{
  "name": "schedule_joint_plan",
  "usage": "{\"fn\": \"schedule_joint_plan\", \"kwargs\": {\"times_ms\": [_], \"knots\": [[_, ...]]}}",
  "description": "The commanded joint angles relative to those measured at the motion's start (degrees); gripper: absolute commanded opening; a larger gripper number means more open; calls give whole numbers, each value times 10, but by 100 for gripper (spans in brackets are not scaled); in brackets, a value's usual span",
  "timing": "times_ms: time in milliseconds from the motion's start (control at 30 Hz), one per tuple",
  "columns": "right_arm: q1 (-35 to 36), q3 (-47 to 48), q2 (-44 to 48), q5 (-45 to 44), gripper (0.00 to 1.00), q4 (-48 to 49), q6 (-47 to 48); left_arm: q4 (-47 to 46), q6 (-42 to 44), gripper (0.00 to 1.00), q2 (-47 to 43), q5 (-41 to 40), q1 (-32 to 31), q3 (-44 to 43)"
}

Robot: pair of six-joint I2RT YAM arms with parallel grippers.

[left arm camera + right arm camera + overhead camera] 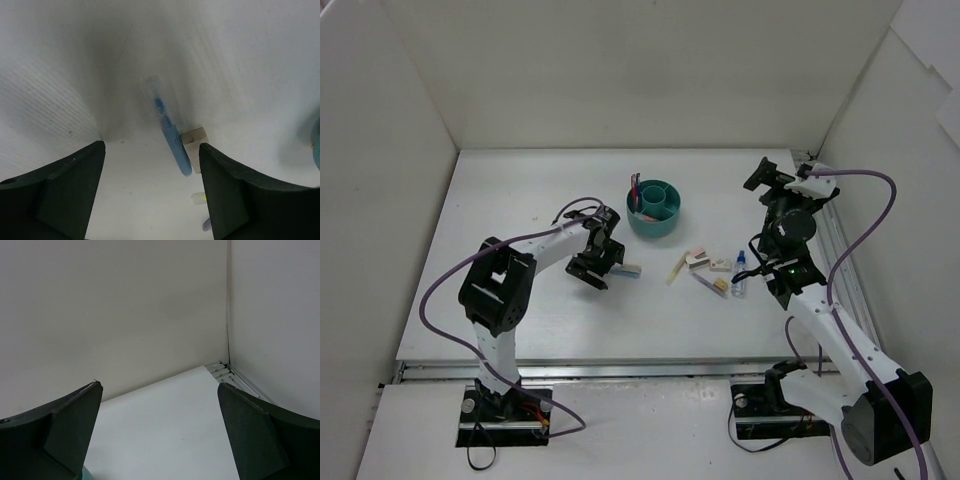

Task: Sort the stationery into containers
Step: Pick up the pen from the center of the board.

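Observation:
The teal organizer (655, 210) stands at the table's middle back with a few pens (635, 188) upright in it. My left gripper (599, 264) is open and low over the table; its jaws (151, 145) are empty. A blue pen (170, 132) lies just ahead of them, beside a beige eraser (195, 138). The pen also shows in the top view (628, 271). My right gripper (762, 177) is raised, open and empty (160, 385), facing the back wall. A yellow pen (676, 268), erasers (697, 259), a purple pen (709, 284) and a blue-capped bottle (740, 272) lie between the arms.
White walls enclose the table on three sides. A metal rail (840, 250) runs along the right edge. The organizer's rim shows at the right edge of the left wrist view (317, 145) and at the bottom of the right wrist view (86, 475).

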State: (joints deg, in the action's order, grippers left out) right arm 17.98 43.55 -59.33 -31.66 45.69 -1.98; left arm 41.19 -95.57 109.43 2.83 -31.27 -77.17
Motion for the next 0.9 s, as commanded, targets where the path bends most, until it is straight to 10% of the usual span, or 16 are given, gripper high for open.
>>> {"fn": "schedule_joint_plan", "kwargs": {"times_ms": [0, 433, 600, 867], "knots": [[-3, 10, 4, -19, 98, 32, 14, 25, -52, 69, -14, -24, -7, -13], [-2, 18, 17, 7, 98, 5, 36, 57, -57, 38, 22, -77, 4, -33], [-2, 16, 22, 11, 98, 4, 37, 67, -40, 3, 37, -93, 4, -55], [-3, 3, 47, 21, 98, 2, 29, 111, -18, 0, -28, -225, -32, -77]]}}
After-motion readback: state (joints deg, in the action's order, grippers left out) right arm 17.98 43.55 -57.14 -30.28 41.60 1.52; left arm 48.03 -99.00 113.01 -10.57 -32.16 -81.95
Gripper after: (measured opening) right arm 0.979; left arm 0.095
